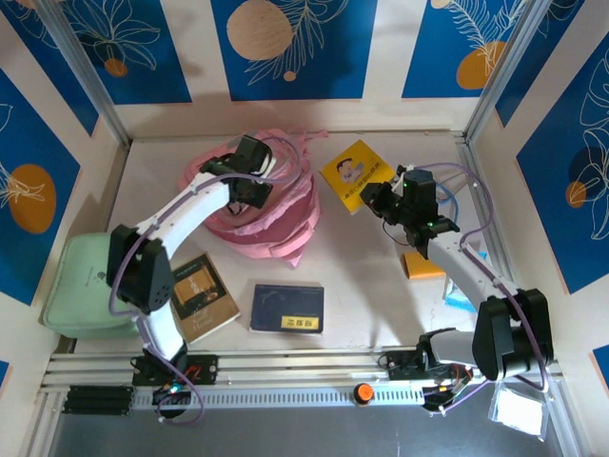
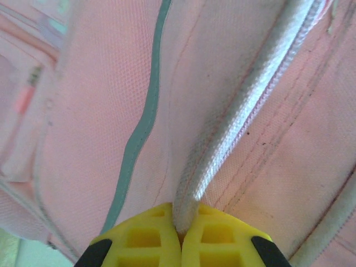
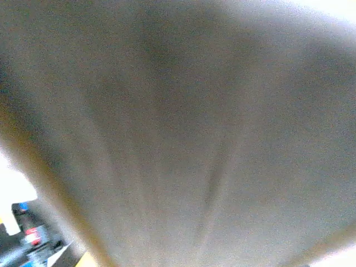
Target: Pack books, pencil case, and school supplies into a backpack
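Green pouch (image 1: 88, 286): at the left edge of the bench (image 1: 371, 286).
Brown book (image 1: 202, 297): flat on the bench, just right of the pouch.
Left jaws: closed tight, the yellow fingertips (image 2: 147, 242) pinching the pale corded edge (image 2: 247, 100) of the backpack.
Backpack (image 1: 276, 224): pink, slumped at middle rear, its top under the left jaws.
Navy book (image 1: 287, 307): flat at front centre, apart from both sets of jaws.
Yellow book (image 1: 354, 171): right of the backpack, its near right edge at the right jaws.
Right jaws: at that book's edge; the wrist view is blurred, so their opening and any hold cannot be told.
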Robot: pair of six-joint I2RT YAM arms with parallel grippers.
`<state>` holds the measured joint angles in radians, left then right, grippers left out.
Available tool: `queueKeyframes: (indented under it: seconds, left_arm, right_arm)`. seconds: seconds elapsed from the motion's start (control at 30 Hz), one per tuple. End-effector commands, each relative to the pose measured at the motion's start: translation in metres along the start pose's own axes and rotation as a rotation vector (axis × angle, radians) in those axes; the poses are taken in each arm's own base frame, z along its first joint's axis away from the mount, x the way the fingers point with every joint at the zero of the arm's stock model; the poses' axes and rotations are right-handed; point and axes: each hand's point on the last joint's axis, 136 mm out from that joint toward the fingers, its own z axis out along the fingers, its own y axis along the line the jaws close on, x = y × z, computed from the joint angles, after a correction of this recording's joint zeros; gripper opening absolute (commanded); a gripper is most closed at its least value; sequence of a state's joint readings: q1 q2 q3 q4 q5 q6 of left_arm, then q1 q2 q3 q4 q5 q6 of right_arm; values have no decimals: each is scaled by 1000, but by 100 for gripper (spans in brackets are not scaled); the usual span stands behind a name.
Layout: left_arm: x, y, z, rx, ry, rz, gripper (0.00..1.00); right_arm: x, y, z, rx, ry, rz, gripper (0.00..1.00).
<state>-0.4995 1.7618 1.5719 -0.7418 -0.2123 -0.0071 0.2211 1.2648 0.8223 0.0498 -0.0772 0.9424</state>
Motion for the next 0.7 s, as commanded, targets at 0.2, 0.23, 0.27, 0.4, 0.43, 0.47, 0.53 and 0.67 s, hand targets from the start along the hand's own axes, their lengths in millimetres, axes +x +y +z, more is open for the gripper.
queueKeyframes:
  seconds: [0.2, 0.23, 0.27, 0.4, 0.43, 0.47, 0.53, 0.67]
  left_arm:
    - [-33, 28, -80, -62, -332, -109, 0]
    - [-34, 27, -83, -49, -350, -111, 0]
    - [-36, 24, -87, -29, -367, -112, 0]
    - [-48, 8, -96, 78, -420, -119, 0]
    - [-52, 6, -98, 96, -428, -121, 0]
    - [-55, 4, -99, 110, -436, -123, 0]
    - [-59, 2, -98, 119, -440, -124, 0]
    - [-65, 0, -97, 128, -445, -124, 0]
  right_arm:
    - [7, 20, -24, -62, 25, -139, 0]
    - [11, 21, -25, -76, 48, -143, 0]
    - [17, 24, -25, -99, 76, -147, 0]
    - [41, 39, -20, -176, 179, -152, 0]
    - [48, 43, -18, -192, 204, -155, 0]
    - [54, 47, -15, -207, 225, -157, 0]
    - [67, 55, -10, -234, 260, -163, 0]
    - [84, 66, 2, -276, 315, -137, 0]
